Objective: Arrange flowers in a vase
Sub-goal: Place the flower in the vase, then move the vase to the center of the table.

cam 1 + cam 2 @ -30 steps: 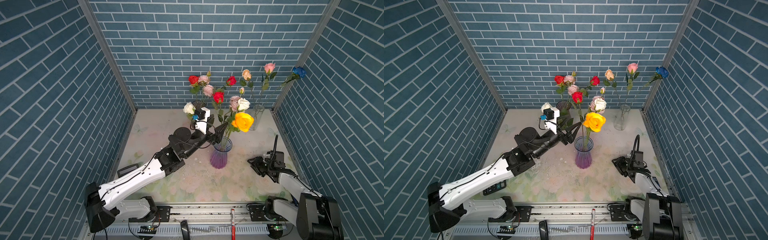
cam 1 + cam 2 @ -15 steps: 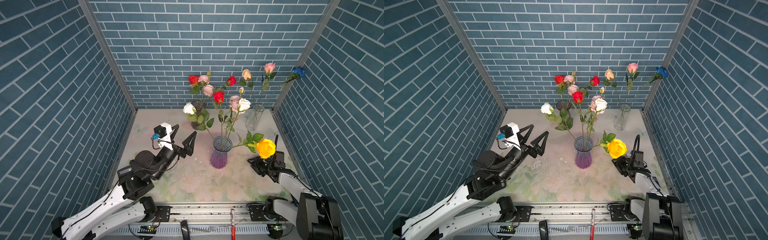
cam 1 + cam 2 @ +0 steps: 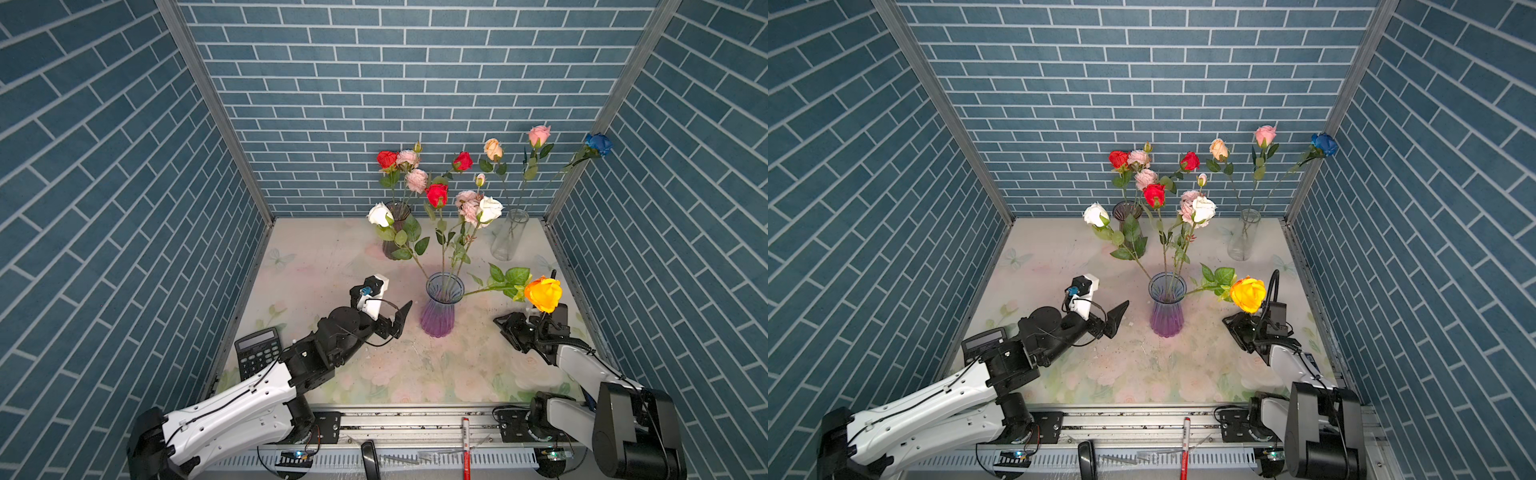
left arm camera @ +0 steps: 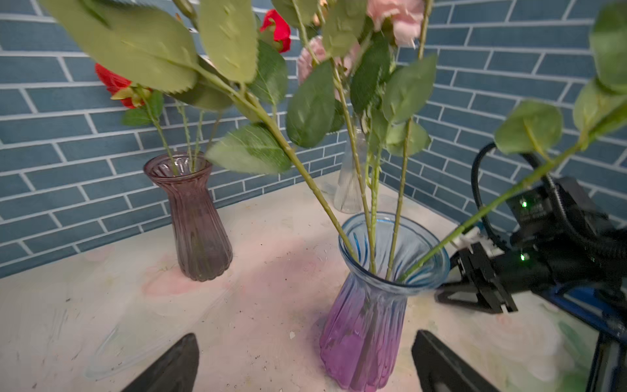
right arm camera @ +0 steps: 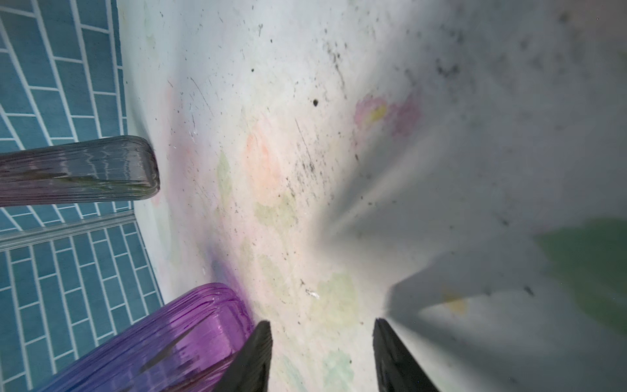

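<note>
At frame centre, the flowers (image 3: 436,194) are standing in the purple vase (image 3: 437,316). We are holding our left fingers (image 4: 169,366) wide and our right fingers (image 5: 258,359) parted, both empty. The orange rose (image 3: 543,294) is leaning low rightward and is probably risking sliding out.

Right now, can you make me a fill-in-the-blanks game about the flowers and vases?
The vase holding the blue rose is ____ glass.
The yellow-orange rose leans toward the ____ gripper.
The left gripper has its jaws ____.
Missing words: clear, right, open.
</note>
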You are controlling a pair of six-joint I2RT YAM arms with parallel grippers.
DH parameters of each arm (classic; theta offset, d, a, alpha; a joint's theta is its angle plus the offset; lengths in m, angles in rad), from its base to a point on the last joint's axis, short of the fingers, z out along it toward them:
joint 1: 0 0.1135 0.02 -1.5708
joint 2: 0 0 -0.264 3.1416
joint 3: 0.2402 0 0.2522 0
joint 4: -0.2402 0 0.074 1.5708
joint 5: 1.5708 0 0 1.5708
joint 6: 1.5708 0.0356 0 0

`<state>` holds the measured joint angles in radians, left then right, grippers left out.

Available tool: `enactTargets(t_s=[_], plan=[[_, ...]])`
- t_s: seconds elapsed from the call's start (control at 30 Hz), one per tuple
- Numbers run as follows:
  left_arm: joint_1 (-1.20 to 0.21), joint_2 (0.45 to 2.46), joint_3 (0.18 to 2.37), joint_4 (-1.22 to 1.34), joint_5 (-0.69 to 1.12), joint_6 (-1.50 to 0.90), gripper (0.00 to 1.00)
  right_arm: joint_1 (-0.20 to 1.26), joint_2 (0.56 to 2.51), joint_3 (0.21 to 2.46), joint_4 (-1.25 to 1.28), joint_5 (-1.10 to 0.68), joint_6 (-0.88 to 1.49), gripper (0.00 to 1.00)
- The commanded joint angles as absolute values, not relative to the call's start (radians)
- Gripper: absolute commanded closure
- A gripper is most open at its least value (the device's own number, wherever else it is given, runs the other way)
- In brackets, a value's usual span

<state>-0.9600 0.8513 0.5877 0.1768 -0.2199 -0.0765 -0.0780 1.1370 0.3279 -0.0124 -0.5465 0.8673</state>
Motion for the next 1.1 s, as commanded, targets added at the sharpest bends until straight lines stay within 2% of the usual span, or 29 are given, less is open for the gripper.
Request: enactTargets(t_s=[0.0,0.13,0.33,0.47,0.63,0.83,1.07], plan=[[-0.962,0.898,0.540,0.325,-0.073,0.113,0.00,-0.083,1.168,0.324,0.057,-0.613,0.881,0.46],[-0.962,1.004,0.500,0.462,0.027,0.174,0.00,-0.083,1.174,0.326,0.072,-0.624,0.879,0.44],[-0.962,1.200,0.507,0.653,0.062,0.105,0.00,-0.084,1.252,0.353,0.081,-0.649,0.867,0.44],[-0.963,1.331,0.482,0.857,0.032,0.047,0.00,-0.084,1.266,0.356,0.084,-0.654,0.867,0.44],[-0.966,1.473,0.483,0.991,-0.022,0.018,0.00,-0.083,1.231,0.350,0.056,-0.624,0.867,0.44],[-0.965,1.530,0.521,0.965,-0.069,0.023,0.00,-0.083,1.239,0.352,0.056,-0.627,0.865,0.44],[-0.964,1.563,0.549,0.840,-0.009,0.032,0.00,-0.085,1.244,0.347,0.072,-0.627,0.873,0.44]])
